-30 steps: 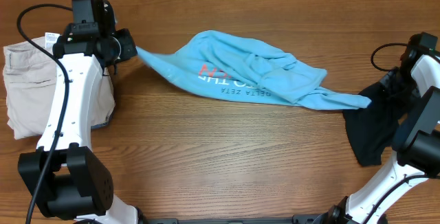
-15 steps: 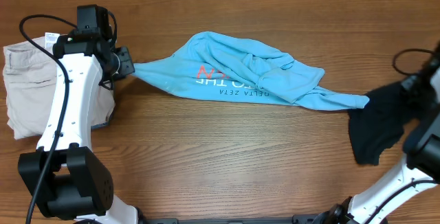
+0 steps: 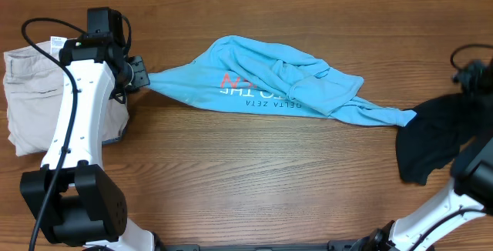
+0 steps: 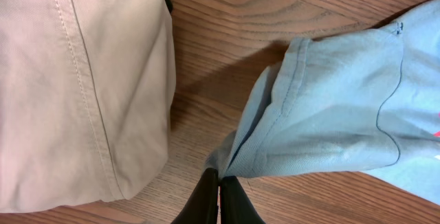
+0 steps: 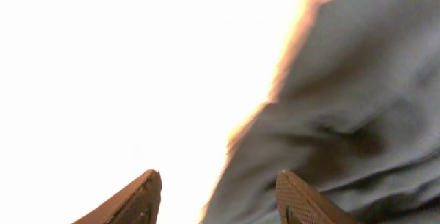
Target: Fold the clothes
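Note:
The light blue T-shirt lies stretched across the middle of the table, lettering up. My left gripper is shut on its left tip, and the left wrist view shows the black fingers pinching that hem corner of the T-shirt. The beige shorts lie folded at the far left, right beside that gripper. The black garment lies crumpled at the right edge, touching the T-shirt's right tip. My right gripper stands open, with the black garment's edge running between its fingers.
The beige shorts fill the left of the left wrist view, a narrow strip of wood apart from the T-shirt. The right arm is at the frame's right border. The left half of the right wrist view is washed out white.
The right arm swung right toward the table edge, dragging the black garment with it, and its jaws widened. The left gripper drew the T-shirt's tip down and toward the front, then held still.

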Robot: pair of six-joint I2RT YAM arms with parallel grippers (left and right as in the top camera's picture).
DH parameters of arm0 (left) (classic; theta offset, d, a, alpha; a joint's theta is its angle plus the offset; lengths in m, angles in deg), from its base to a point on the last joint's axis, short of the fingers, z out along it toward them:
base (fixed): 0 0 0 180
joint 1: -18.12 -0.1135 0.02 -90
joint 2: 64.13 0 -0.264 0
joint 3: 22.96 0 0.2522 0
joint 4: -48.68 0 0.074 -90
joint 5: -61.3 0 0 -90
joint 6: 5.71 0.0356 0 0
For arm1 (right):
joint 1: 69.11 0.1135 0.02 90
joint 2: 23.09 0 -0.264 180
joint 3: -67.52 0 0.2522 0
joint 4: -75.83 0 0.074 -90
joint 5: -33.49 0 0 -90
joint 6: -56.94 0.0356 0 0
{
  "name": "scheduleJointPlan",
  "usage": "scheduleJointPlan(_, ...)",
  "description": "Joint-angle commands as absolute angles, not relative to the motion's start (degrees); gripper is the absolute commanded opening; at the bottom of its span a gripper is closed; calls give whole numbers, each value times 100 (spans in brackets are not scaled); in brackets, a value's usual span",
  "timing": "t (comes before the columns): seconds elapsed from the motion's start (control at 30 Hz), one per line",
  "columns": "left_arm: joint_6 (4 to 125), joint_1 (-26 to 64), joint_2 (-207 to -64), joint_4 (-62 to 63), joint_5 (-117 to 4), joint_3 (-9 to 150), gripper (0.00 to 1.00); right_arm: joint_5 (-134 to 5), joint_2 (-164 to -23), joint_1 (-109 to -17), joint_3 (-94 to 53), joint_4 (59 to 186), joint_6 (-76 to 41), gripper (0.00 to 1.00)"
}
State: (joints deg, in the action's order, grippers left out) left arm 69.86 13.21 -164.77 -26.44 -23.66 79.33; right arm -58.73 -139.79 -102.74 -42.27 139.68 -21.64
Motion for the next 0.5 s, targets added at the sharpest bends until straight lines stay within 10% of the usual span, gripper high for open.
scheduleJointPlan(0.0,6970,1325,-16440,-2651,-2255,8005,4,-6734,-13068,-9725,-4699,14309,-2789,57)
scheduleJointPlan(0.47,6972,1325,-16440,-2655,-2270,8005,4,-6601,-13048,-7469,-3661,15550,-3276,61)
